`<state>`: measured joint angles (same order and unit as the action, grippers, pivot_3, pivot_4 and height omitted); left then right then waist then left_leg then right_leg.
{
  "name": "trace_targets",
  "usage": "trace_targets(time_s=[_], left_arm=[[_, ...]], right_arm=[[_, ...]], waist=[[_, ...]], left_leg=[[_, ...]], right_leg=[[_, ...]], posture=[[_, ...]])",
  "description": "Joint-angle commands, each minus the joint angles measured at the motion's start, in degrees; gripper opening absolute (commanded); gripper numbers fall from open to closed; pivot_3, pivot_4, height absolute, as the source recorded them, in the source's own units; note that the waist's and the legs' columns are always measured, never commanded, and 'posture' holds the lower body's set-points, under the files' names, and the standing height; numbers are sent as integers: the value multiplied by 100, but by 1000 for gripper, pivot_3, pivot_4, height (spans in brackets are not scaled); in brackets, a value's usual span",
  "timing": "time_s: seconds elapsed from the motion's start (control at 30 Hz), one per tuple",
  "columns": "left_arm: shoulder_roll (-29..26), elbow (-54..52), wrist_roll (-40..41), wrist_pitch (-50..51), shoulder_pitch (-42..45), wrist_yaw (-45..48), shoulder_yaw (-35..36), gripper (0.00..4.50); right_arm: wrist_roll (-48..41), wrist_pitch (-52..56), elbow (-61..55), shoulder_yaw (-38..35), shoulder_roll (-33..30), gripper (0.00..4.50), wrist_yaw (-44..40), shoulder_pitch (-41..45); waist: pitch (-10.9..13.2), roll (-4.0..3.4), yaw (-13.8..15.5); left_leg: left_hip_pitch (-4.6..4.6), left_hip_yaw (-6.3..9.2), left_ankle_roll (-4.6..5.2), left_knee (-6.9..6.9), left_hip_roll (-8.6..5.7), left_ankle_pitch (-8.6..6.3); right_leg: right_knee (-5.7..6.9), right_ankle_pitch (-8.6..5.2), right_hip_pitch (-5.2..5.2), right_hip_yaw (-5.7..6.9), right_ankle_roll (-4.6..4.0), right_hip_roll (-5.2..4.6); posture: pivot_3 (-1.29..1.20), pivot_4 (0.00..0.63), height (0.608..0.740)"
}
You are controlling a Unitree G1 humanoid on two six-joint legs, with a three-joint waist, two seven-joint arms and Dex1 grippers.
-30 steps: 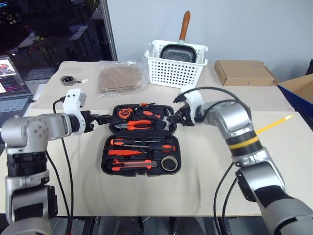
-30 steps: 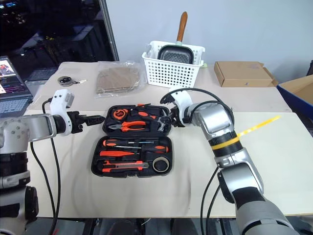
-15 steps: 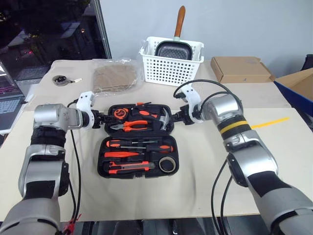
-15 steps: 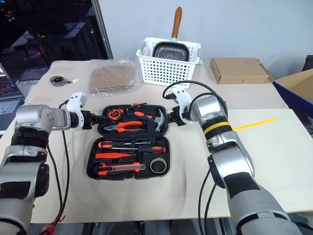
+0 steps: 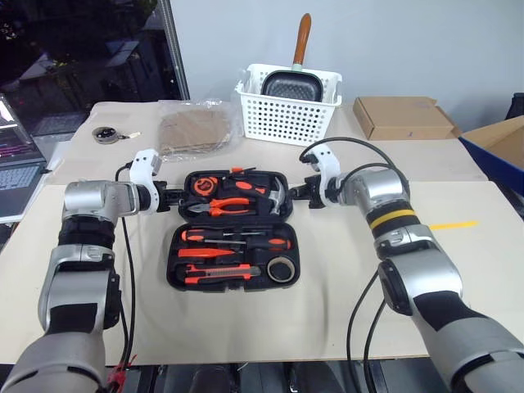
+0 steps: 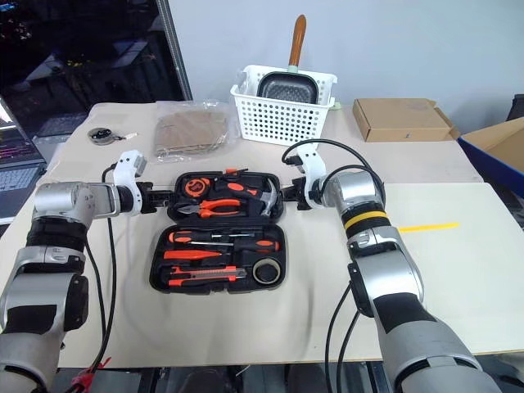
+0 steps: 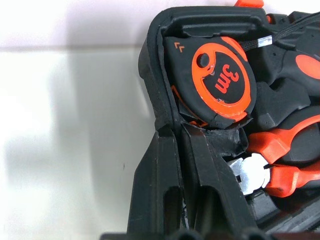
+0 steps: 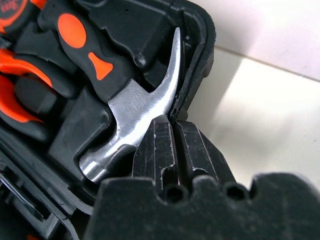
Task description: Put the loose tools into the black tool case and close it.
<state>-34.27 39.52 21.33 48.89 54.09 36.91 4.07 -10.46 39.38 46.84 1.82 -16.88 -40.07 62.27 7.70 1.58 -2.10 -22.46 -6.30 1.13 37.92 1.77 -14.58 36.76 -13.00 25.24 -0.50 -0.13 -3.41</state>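
Note:
The black tool case [image 5: 233,221] lies open and flat on the table. Its near half holds two screwdrivers [image 5: 233,239], an orange-and-black utility knife [image 5: 214,275] and a tan tape ring [image 5: 281,269]. Pliers [image 5: 229,206], a hammer [image 8: 135,110] and an orange tape measure [image 7: 220,82] sit in the far half. My left gripper [image 5: 174,197] is shut on the far half's left rim [image 7: 160,100]. My right gripper [image 5: 296,192] is shut on its right rim [image 8: 200,60], beside the hammer head.
A white slotted basket [image 5: 291,102] with a pan stands behind the case. A plastic bag [image 5: 196,129] and a grey disc [image 5: 105,133] lie at the back left, a cardboard box [image 5: 401,117] at the back right. A laptop [image 5: 12,164] sits at the far left.
Both grippers have moved in onto the side rims of the case's far half and gone from open to shut on them. The camera has shifted.

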Motion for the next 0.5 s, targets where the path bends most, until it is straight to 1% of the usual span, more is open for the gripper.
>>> trace_targets(time_s=[0.03, 0.17, 0.27, 0.37, 0.5], left_arm=[[278, -625, -53, -1326, 201, 435, 51, 68], [289, -1421, -362, -2686, -360, 800, -136, 68], [157, -2070, -649, -3503, -1007, 917, -260, 68], [-34, -2590, -734, -4280, -1871, 1414, -358, 68], [-177, -2788, -948, -4973, -2570, 1635, -398, 68]], right_arm=[[-259, -1350, -640, -341, 238, 0, -106, 16], [-460, -2279, -1500, -648, 243, 0, -214, -517], [-716, -2230, -2523, -803, 196, 0, -282, -1146], [-562, -2764, -3665, -600, 52, 0, -428, -2117], [-350, -3328, -4643, -366, -92, 0, -457, -3099]], waist=[[0, 0, -7], [0, -1, -41], [-1, -2, -56], [-1, -3, -59], [-2, -5, -18]], left_leg=[[-1, -1, 0, 0, 0, 0], [-14, -7, -2, -3, 3, 1], [-38, -13, -4, -8, 7, 2], [-56, -22, -5, -8, 7, 2], [-58, -26, -3, -7, 9, 1]], right_leg=[[0, 0, 1, -1, 0, 0], [-3, 0, 20, -6, 0, 3], [0, 0, 59, -10, 0, 2], [12, 0, 93, -5, 1, 1], [5, 0, 91, 1, 1, 0]], posture=[[0, 150, 740], [0, 150, 740], [0, 150, 740], [0, 150, 740], [0, 150, 740]])
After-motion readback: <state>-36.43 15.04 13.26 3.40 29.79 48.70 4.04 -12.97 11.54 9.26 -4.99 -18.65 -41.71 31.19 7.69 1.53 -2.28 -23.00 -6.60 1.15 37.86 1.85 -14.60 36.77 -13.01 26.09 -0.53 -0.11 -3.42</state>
